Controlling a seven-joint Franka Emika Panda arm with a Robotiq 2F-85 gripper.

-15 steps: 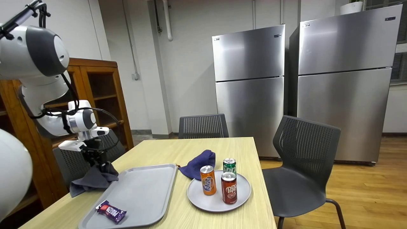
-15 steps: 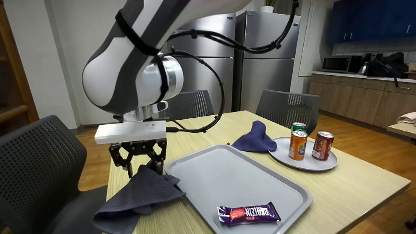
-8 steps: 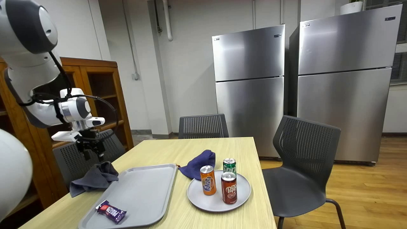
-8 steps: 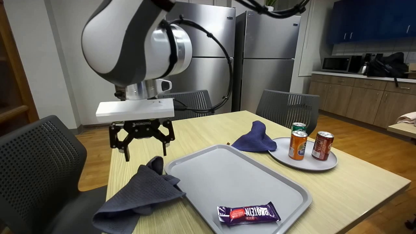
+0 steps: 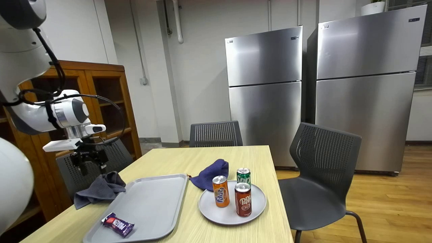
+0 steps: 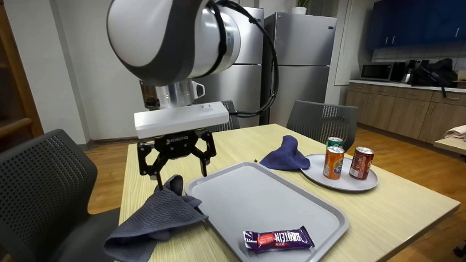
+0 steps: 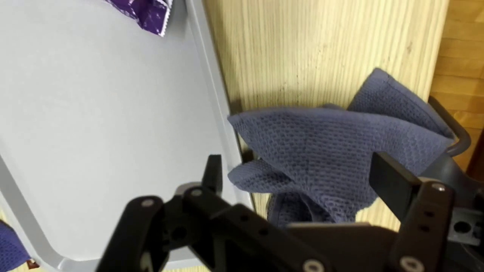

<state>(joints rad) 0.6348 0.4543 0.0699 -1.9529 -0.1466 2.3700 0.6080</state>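
The end effector hung over the grey cloth, its jaws spread wide and holding nothing; whether a fingertip brushed the fabric I couldn't tell. The grey cloth lay rumpled at one edge of the worktop, on the side toward the cabinet, with a fold poking up and a corner reaching the edge itself. Right beside it, toward the middle of the worktop, was the tray, and one flap of the grey cloth came up against its rim. The bar, purple and printed PROTEIN, lay flat in the tray near the rim on the grey cloth's side. Beyond the tray, the blue cloth sat bunched into a peak and came up to the plate. The plate stood close to the opposite edge of the worktop, carrying three upright cans: the orange can, the red can and, partly hidden behind, the green can. A chair stood at that edge, with two fridges beyond it.
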